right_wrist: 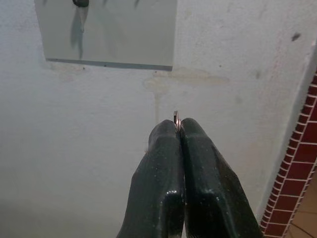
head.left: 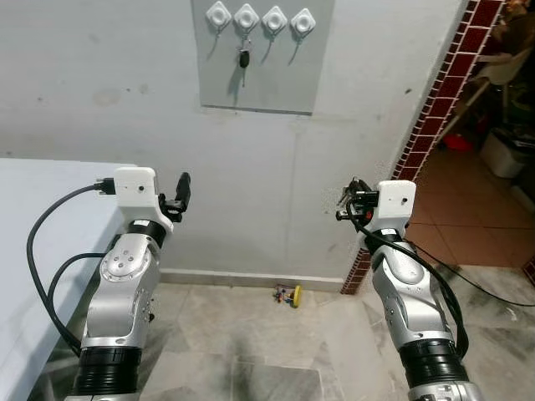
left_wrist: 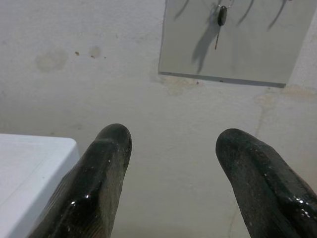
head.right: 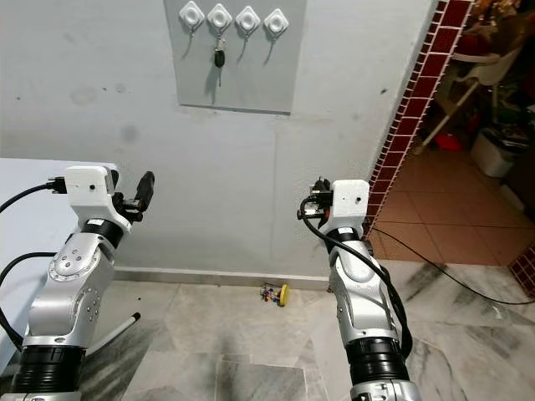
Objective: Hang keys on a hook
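— Where are the keys?

— A thin metal key ring [right_wrist: 176,117] pokes out edge-on between the tips of the right pincer [right_wrist: 179,130], whose two black fingers are pressed tight together on it. From the head views, the right pincer [head.left: 344,203] is raised in front of the pale grey wall [head.left: 100,92], with a small dark bundle of keys at its tip, though I can't make out single keys.

— And the hooks?

— Up on the wall there's a flat grey rectangular board [head.left: 259,75] with a row of four white diamond-shaped hooks [head.left: 260,18] along its top. A black-headed key [head.left: 244,60] already hangs from the second hook from the left. The held ring is well below the board and off to the right of it.

— The other arm?

— The left pincer [head.left: 181,192] is raised too, at about the same height, its fingers [left_wrist: 101,173] spread wide apart with nothing between them. It points at the wall, near the edge of a white table [head.left: 33,217] on the robot's left.

— Anything else around?

— A small yellow and dark object [head.left: 289,295] lies on the grey marbled floor [head.left: 251,351] at the foot of the wall. To the right a red brick-tiled pillar [head.left: 443,92] edges a doorway onto a terracotta tiled floor [head.left: 468,209].
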Controlling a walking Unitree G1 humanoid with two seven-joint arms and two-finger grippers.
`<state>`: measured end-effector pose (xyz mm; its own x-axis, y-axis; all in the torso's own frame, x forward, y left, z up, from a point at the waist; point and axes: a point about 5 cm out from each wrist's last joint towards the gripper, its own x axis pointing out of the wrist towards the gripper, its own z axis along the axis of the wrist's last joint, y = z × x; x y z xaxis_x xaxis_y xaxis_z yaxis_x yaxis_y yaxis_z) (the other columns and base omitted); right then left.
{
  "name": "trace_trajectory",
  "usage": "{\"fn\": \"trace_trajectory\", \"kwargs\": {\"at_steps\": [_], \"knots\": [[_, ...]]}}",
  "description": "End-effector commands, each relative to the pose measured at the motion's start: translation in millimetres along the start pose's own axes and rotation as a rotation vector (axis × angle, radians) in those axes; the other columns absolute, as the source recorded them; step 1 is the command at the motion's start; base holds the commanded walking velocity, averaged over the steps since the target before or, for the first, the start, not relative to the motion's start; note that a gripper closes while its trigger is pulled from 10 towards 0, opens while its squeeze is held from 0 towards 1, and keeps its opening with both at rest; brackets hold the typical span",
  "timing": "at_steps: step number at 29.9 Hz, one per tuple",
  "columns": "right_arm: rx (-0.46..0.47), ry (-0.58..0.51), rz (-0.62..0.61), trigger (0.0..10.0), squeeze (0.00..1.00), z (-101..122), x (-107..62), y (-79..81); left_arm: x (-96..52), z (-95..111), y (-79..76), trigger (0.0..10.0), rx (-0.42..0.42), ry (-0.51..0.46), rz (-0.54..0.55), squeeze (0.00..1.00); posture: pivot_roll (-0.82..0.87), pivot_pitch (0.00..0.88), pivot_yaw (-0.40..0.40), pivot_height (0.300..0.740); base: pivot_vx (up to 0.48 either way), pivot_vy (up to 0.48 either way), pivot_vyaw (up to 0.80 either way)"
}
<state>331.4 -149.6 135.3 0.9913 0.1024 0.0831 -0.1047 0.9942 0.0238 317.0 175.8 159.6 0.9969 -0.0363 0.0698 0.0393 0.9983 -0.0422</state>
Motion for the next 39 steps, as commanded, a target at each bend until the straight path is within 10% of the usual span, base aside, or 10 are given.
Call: {"fn": "trace_trajectory", "kwargs": {"at_steps": [1, 39], "knots": [[0.006, -0.016, -0.007, 10.0, 0.00, 5.2, -0.1, -1.8, 0.4, 4.7, -0.6, 10.0, 0.003, -0.012, -0.011, 0.00, -0.13, 0.000, -0.031, 0.740, 0.277, 0.000, 0.00], [-0.001, -0.015, 0.032, 10.0, 0.00, 7.1, -0.7, 3.3, -4.7, 3.1, 5.0, 10.0, 0.000, 0.007, 0.020, 0.00, -0.11, 0.000, -0.048, 0.740, 0.373, 0.000, 0.00]]}}
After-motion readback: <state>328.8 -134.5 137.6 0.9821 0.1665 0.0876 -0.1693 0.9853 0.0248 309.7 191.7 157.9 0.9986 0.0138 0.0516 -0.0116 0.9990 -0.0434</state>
